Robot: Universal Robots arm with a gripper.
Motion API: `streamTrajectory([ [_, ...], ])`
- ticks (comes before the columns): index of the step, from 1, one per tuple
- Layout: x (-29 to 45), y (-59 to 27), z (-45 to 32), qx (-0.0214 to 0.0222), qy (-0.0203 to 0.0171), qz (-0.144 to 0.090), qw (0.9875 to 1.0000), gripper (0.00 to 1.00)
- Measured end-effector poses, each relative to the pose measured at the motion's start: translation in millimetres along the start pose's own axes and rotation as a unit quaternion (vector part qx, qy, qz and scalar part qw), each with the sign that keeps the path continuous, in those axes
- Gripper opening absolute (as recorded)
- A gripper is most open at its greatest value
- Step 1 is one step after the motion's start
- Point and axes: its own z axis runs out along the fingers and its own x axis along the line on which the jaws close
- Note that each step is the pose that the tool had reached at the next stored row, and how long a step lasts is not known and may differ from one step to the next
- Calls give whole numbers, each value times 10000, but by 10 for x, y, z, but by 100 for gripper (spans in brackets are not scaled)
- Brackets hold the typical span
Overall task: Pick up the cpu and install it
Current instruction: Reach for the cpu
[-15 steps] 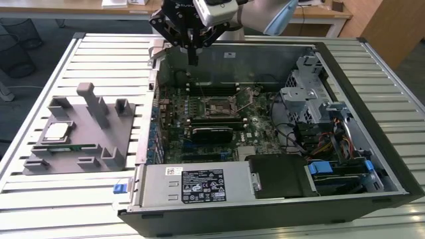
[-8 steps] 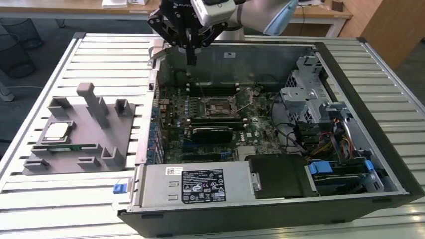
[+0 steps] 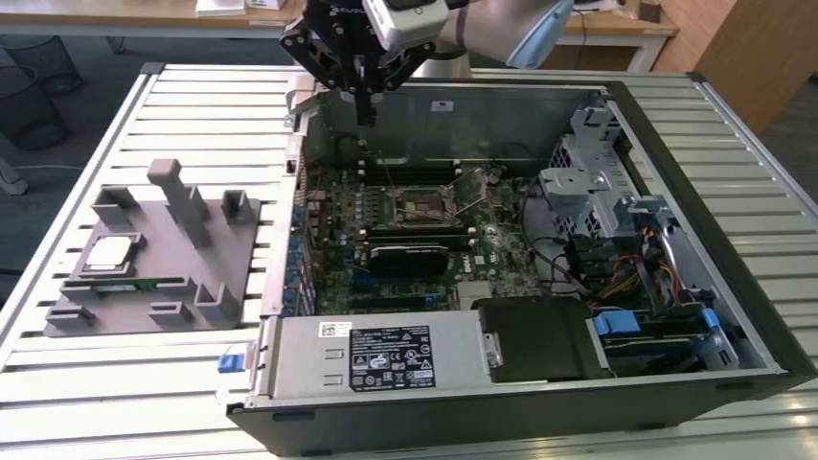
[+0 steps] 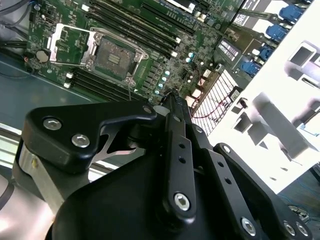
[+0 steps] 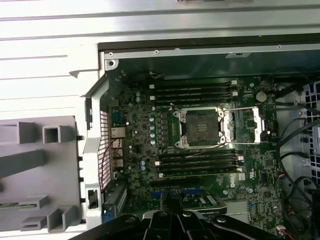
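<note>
The greatest danger is judged to be at the open socket [image 3: 422, 204] in the middle of the motherboard [image 3: 383, 225]. Its metal frame is folded back and the contact field is uncovered. It could therefore be damaged if the cpu [image 3: 107, 255] were set down tilted or turned the wrong way, or if it were touched by a fingertip. A wrong pick is also thought possible, because a green memory stick [image 3: 128, 285] lies near the cpu on the grey tray [image 3: 192, 261]. The upright posts of the tray could also be struck.

The cpu is seen lying flat on this tray at the exterior view's left, outside the computer case [image 3: 511, 113] and well apart from the gripper [image 3: 367, 117]. The gripper is held at the upper middle of the exterior view, above the far edge of the case, and is pointed straight down. Its fingers [image 4: 175, 135] are pressed together and nothing is pinched between them.
</note>
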Motion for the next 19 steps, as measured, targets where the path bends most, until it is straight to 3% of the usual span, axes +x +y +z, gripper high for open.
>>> streamTrajectory([
  [19,59,-4,-1,0,0,0,10000,11],
])
